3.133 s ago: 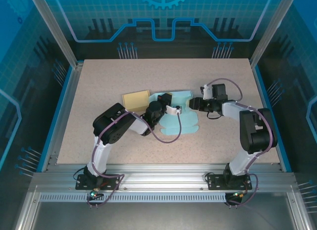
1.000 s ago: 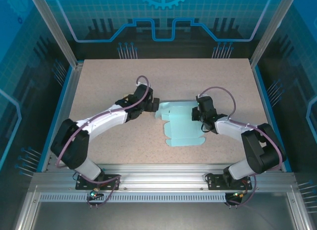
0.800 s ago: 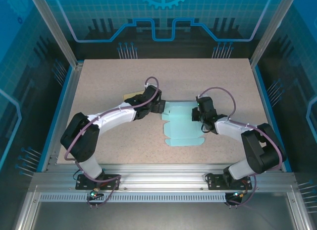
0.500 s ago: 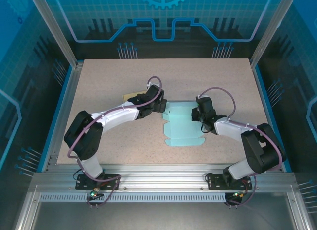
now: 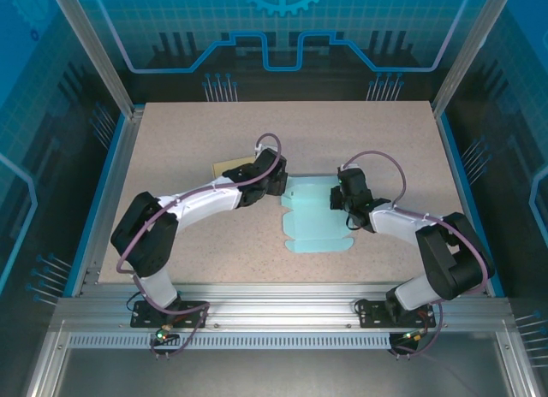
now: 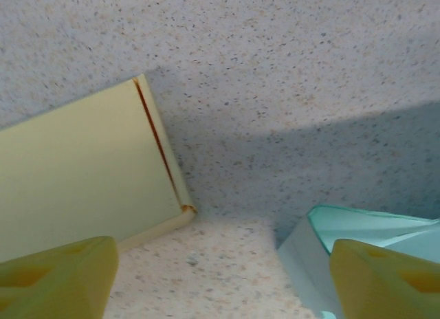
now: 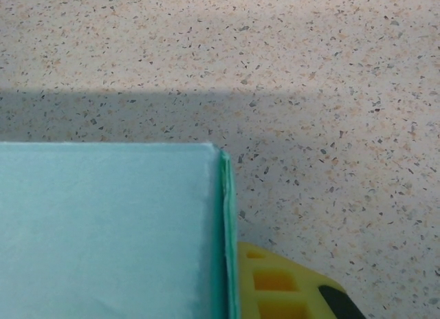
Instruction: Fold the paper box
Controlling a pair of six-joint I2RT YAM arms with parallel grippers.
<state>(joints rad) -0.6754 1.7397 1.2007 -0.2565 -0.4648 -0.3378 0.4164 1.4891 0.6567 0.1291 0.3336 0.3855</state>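
Observation:
The paper box (image 5: 315, 219) is a pale teal cut-out lying mostly flat in the middle of the table. My left gripper (image 5: 280, 184) is at its upper left corner. In the left wrist view that gripper (image 6: 220, 288) is open, and a raised teal flap (image 6: 357, 226) stands just inside its right finger (image 6: 385, 278); bare table lies between the fingers. My right gripper (image 5: 342, 197) is at the box's upper right edge. It is shut on a doubled teal edge (image 7: 225, 229), which rests against its yellow finger (image 7: 275, 288). The other finger is hidden under the paper.
A flat beige card box (image 5: 226, 167) lies just left of my left gripper; its corner (image 6: 75, 174) sits near the left finger (image 6: 58, 278). Speckled tabletop (image 5: 282, 127) stretches behind both arms. Blue rails (image 5: 110, 170) border the table.
My left arm has shifted a little left at the teal box's upper left corner, and its jaws have opened. The right arm has shifted a little towards the front and turned.

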